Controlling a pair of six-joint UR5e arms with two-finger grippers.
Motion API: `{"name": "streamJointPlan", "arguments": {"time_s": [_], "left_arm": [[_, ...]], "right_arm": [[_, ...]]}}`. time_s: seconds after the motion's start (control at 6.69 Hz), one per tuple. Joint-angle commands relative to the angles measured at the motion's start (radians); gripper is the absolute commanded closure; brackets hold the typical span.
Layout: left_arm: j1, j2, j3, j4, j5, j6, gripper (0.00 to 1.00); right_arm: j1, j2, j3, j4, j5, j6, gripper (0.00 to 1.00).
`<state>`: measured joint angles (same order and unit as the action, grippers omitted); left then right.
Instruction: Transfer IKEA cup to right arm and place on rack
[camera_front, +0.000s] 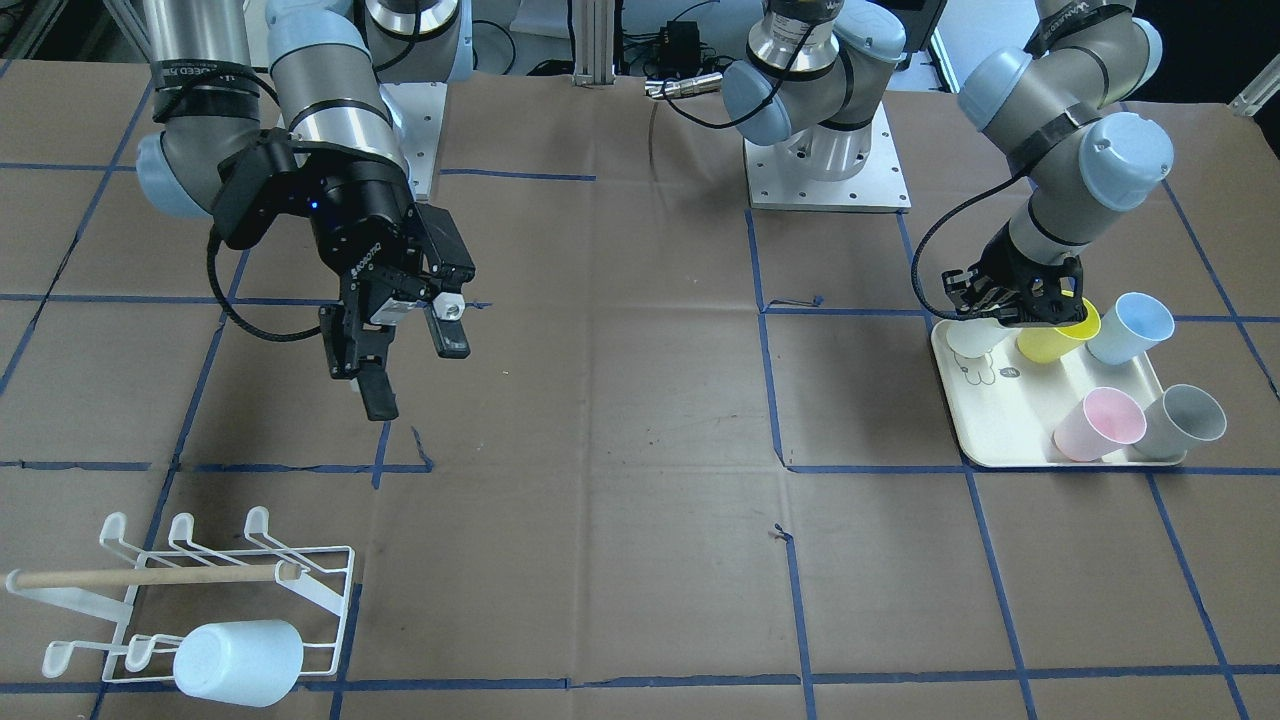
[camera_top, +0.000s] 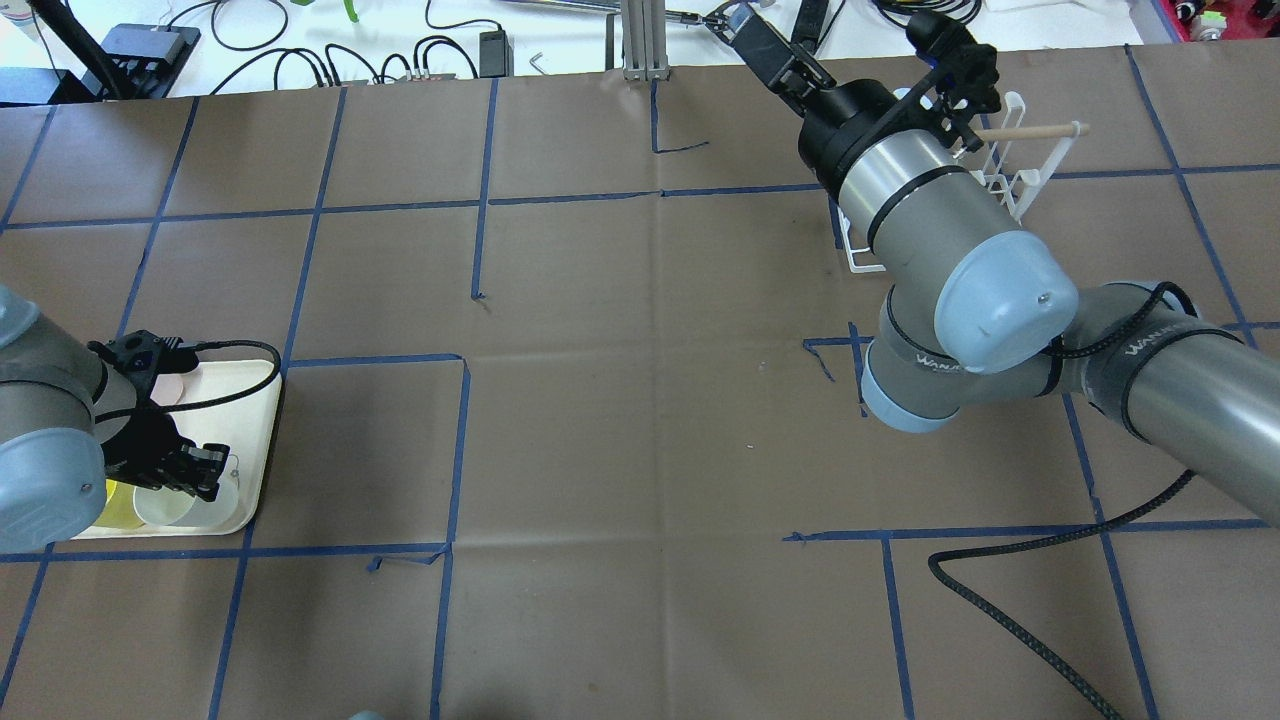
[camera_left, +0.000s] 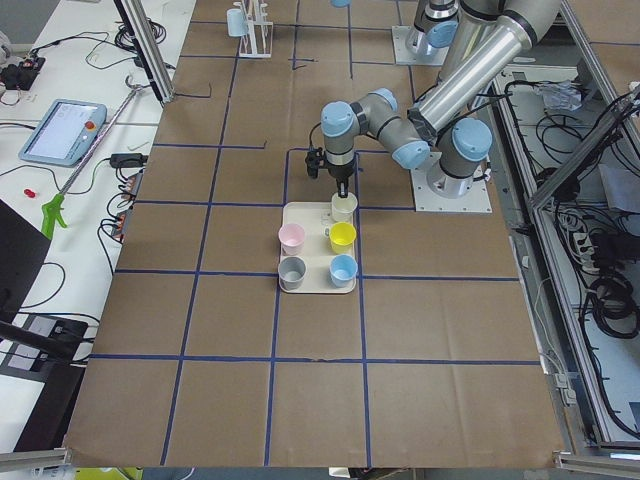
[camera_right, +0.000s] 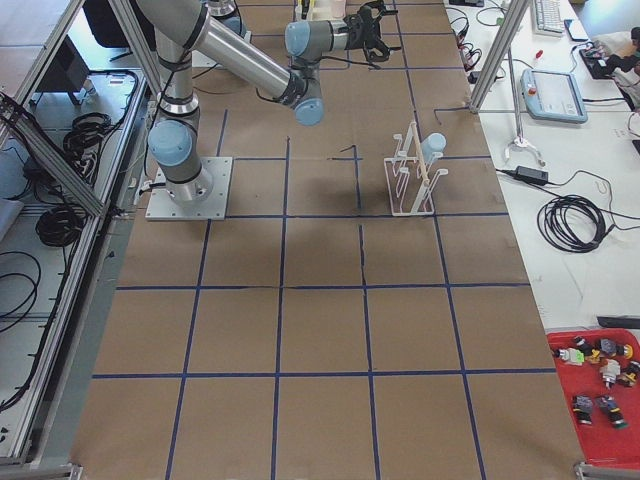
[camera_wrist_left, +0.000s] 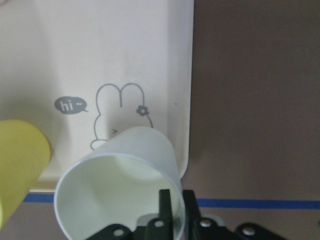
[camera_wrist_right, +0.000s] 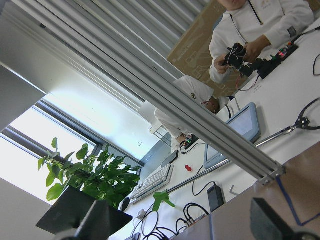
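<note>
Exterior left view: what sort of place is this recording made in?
Probably a robotics lab: a tape-gridded table with arms bolted on, a teach pendant beside it, cable bundles alongside.

A: We see a brown worktop (camera_front: 620, 400) crossed by blue tape lines (camera_front: 770, 380).
B: We make the tray (camera_front: 985, 430) cream, with a grey-outlined rabbit (camera_wrist_left: 120, 115) and a grey "hi~" bubble (camera_wrist_left: 70, 105).
A: We count a yellow cup (camera_front: 1058, 335), a pale blue cup (camera_front: 1130, 328), a pink cup (camera_front: 1098, 423), a grey cup (camera_front: 1185, 420) and a white cup (camera_wrist_left: 120, 185).
B: The rack (camera_front: 330, 590) is white, its dowel (camera_front: 150, 577) light wood; the cup on the rack (camera_front: 238, 662) looks pale blue.
A: We find the left end effector (camera_wrist_left: 175, 200) and right end effector (camera_front: 415, 375) black.
</note>
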<state>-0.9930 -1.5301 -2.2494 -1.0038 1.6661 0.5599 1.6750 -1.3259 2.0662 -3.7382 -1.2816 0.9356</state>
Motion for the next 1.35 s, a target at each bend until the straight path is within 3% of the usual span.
{"name": "streamJointPlan", "arguments": {"time_s": [0.0,0.3,0.45,0.6,0.9,1.2], "left_arm": [[-0.009,0.011,0.130,-0.086,-0.008,0.002,1.00],[-0.102,0.005,0.422,-0.372,-0.020,-0.008,1.00],[-0.151,-0.034,0.574,-0.469,-0.020,-0.009,1.00],[-0.180,-0.103,0.700,-0.514,-0.026,-0.008,1.00],[-0.290,-0.169,0.838,-0.503,-0.176,-0.003,1.00],[-0.311,-0.167,0.815,-0.407,-0.598,-0.008,1.00]], "right_arm": [[0.015,-0.025,0.060,-0.002,0.034,0.367,0.00],[0.015,-0.047,0.080,-0.006,0.076,0.582,0.00],[0.015,-0.047,0.078,-0.003,0.143,0.665,0.00],[0.015,-0.036,0.078,0.017,0.127,0.657,0.00],[0.006,-0.038,0.078,0.017,0.127,0.655,0.00],[0.005,-0.038,0.078,0.017,0.127,0.657,0.00]]}}
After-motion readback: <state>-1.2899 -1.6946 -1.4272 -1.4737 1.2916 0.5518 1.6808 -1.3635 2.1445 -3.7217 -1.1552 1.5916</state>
